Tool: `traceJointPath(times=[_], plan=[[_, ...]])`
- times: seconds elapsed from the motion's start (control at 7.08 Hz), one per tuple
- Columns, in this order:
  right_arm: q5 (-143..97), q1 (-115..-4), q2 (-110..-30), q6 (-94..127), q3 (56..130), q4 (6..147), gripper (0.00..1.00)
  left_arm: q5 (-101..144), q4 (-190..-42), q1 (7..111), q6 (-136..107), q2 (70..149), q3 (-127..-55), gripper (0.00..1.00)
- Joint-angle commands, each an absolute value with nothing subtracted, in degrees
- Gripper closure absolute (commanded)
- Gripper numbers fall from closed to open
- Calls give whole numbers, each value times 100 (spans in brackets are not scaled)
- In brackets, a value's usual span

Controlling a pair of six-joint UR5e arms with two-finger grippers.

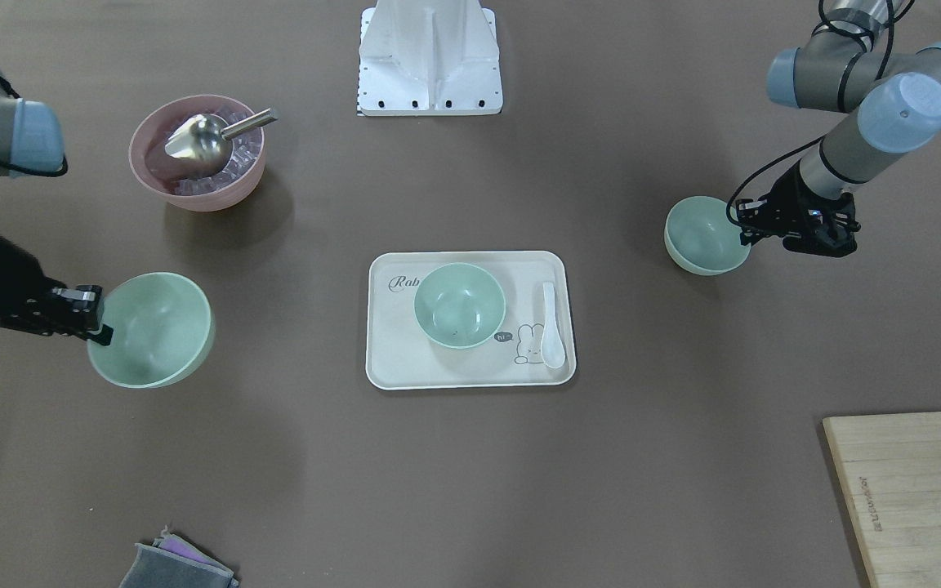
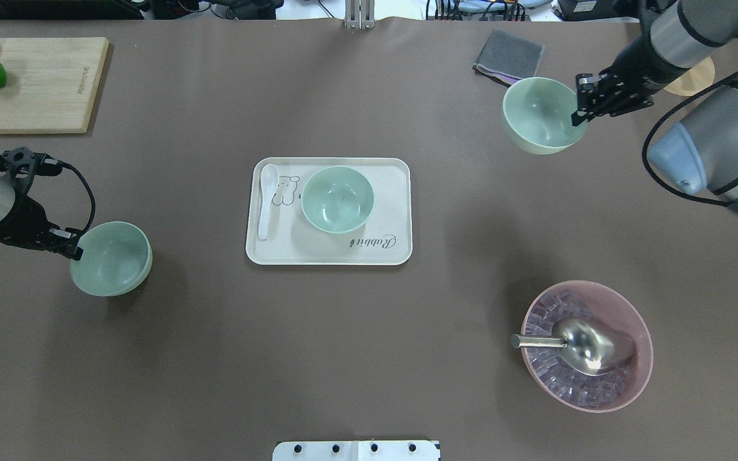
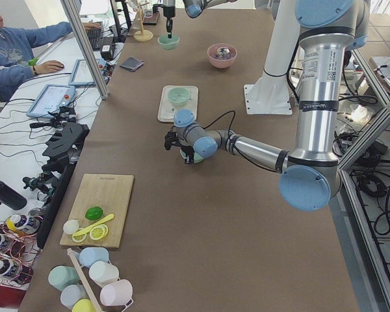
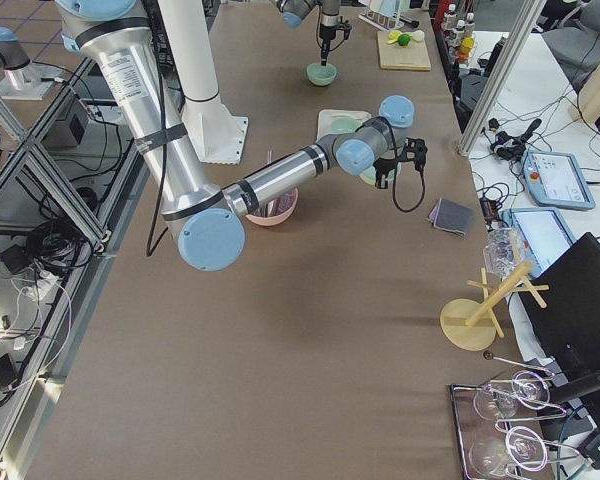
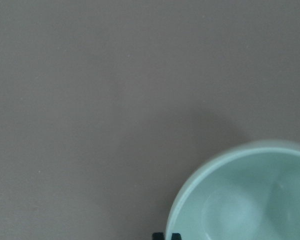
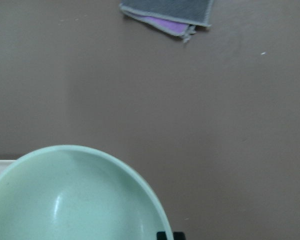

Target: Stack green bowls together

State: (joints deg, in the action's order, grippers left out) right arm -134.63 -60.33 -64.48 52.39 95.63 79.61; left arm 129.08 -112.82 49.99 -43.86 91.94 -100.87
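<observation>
The three green bowls point(image 2: 337, 200) are plain, pale mint and smooth-rimmed. One sits upright on the tray point(image 2: 279, 244) mid-table point(image 2: 369, 358), beside a white spoon point(image 2: 266, 206). The left end effector point(image 2: 74, 247) is clamped on the second bowl point(image 2: 111, 258) by its rim. The right end effector point(image 2: 579, 115) is clamped on the tilted third bowl point(image 2: 539, 115). The pink bowl point(image 2: 643, 360) with its metal scoop point(image 2: 590, 346) stands well apart.

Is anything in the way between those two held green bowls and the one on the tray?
Mostly bare table. Only the white spoon on the tray lies between the left-held bowl and the middle bowl; the right-held bowl has a clear path.
</observation>
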Motion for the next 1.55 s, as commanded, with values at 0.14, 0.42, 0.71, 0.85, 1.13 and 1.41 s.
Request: traceJointPath(times=[0.14, 0.42, 0.71, 0.85, 1.13, 1.41], plan=[[-12327, -4506, -5602, 7605, 10055, 8025, 100, 13315, -11032, 5001, -4665, 9937, -10081, 100], [-11454, -3747, -4943, 8189, 9540, 8007, 100, 13568, -10611, 5245, -4887, 10142, -10562, 100], [-11033, -3490, -4869, 8235, 9248, 7614, 100, 14123, -10311, 5659, -5139, 10501, -10844, 100], [-10978, -3472, -4808, 8305, 9002, 7429, 100, 14124, -10301, 5651, -5603, 10921, -10759, 100], [-10951, -3419, -4729, 8306, 8632, 7182, 2, 14115, -10301, 5608, -6089, 11335, -10601, 100], [-11483, -3602, -4973, 8227, 8849, 7128, 0, 14071, -10309, 5485, -6607, 11889, -10250, 100]])
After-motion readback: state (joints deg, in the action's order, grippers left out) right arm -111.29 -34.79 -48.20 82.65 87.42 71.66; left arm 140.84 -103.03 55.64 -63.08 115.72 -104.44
